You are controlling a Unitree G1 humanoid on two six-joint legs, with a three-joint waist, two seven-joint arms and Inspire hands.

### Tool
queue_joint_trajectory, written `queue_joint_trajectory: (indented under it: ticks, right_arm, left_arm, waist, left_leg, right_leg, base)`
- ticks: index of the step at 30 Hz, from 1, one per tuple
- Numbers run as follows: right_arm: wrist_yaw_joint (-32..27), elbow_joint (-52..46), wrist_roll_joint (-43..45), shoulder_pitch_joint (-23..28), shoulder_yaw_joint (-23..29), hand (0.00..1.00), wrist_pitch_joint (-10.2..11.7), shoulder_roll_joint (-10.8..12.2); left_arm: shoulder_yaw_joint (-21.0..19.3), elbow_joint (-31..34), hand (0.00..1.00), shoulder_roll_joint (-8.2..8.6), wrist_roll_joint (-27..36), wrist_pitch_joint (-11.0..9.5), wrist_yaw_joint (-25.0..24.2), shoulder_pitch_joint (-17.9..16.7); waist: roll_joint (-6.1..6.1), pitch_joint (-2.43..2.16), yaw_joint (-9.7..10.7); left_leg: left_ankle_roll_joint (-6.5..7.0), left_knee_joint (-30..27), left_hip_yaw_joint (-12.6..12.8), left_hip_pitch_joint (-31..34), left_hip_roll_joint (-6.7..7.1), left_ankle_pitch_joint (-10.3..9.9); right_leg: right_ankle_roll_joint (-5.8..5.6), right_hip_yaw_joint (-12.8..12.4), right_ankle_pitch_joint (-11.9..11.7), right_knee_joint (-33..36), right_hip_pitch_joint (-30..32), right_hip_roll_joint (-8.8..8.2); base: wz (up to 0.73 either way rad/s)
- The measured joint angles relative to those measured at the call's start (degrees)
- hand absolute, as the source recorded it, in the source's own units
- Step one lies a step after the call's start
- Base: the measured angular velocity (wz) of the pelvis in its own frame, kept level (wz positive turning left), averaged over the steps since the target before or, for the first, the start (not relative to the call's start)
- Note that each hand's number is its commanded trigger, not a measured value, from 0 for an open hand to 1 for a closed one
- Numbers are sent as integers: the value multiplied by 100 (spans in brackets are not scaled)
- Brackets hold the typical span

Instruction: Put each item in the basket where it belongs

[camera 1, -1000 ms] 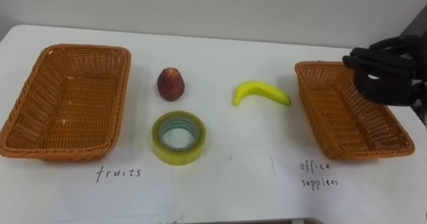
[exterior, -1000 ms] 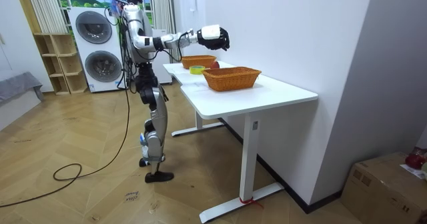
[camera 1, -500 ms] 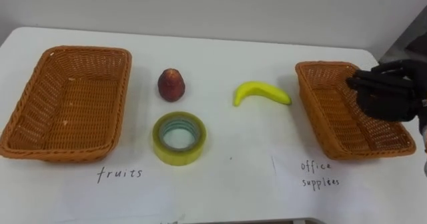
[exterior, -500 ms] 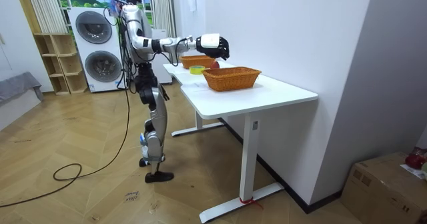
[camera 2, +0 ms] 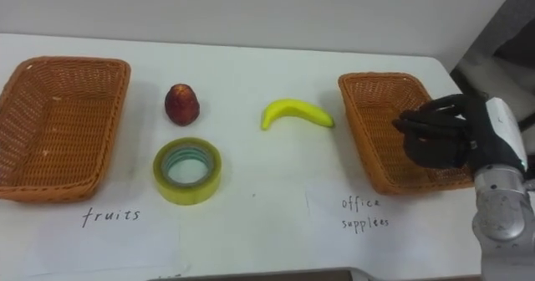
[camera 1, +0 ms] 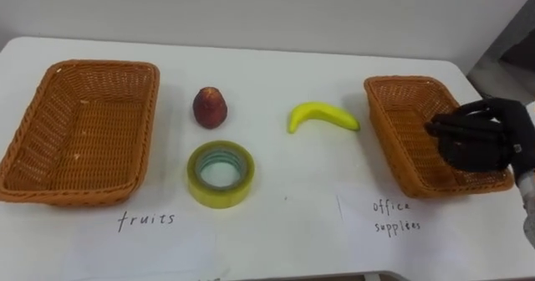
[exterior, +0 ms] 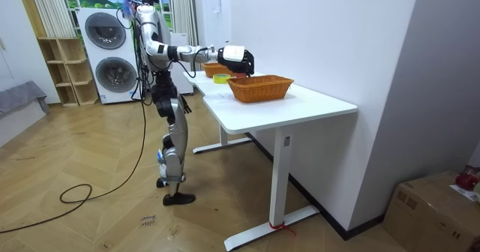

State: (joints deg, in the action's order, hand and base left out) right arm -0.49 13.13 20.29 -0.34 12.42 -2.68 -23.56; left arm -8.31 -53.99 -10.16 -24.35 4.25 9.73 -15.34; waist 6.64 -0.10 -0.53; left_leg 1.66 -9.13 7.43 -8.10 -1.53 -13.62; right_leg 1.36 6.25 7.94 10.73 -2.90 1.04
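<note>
A dark red fruit (camera 1: 209, 107) stands on the white table (camera 1: 276, 222), with a yellow banana (camera 1: 322, 115) lying to its right. In front of the fruit lies a yellow-green tape roll (camera 1: 221, 173). An empty wicker basket (camera 1: 150, 122) sits at the left above a handwritten fruit label. A second empty wicker basket (camera 1: 376, 126) sits at the right above an office label. My black right hand (camera 1: 476, 137) hovers over that right basket's near right part, fingers loosely bent and holding nothing. In the room view the right hand (exterior: 238, 57) reaches out over the table.
The table's far edge meets a white wall. I stand at the table's long side with washing machines (exterior: 112, 53) behind me. A cardboard box (exterior: 435, 207) stands on the wooden floor at the room view's right.
My right hand has come down and back towards me, from above the right basket's far rim to low over its near right part. Nothing on the table has moved.
</note>
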Motion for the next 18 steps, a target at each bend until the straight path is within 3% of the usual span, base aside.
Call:
queue_joint_trajectory:
  ticks: [13,14,15,16,17,18]
  right_arm:
    - [117,207,51,4,-1,100,-14,9]
    - [118,207,51,4,-1,73,-14,8]
    - [118,207,52,4,-1,56,-14,8]
    - [118,207,55,4,-1,17,-14,8]
    - [118,207,58,4,-1,0,-14,8]
    - [118,206,56,4,-3,0,-14,8]
  left_arm:
    - [-5,-2,0,-11,-6,31,-4,-43]
    - [-5,-2,0,-11,-6,31,-4,-43]
    - [-5,-2,0,-11,-6,31,-4,-43]
    - [-5,-2,0,-11,-5,33,-4,-44]
    - [-5,-2,0,-11,-5,35,-3,-42]
    - [-6,0,0,-12,-5,38,-3,-40]
  waist:
    - [0,25,2]
    - [0,25,1]
    - [1,26,0]
    - [2,26,-2]
    - [4,27,-2]
    - [15,29,-2]
  left_leg:
    - [0,44,6,-22,-1,0]
    - [0,44,6,-22,-1,0]
    - [0,44,6,-21,-1,0]
    - [0,44,6,-20,0,0]
    - [0,45,6,-20,1,0]
    - [0,46,6,-22,2,0]
  right_leg:
    - [-1,-2,1,-10,-6,6]
    - [-1,-3,1,-10,-5,6]
    - [-1,-3,1,-11,-5,6]
    - [-2,-2,1,-11,-2,5]
    - [-2,-2,1,-11,-1,5]
    - [-2,-2,2,-12,0,4]
  base:
    - [0]
    - [0]
    - [0]
    - [0]
    - [0]
    - [0]
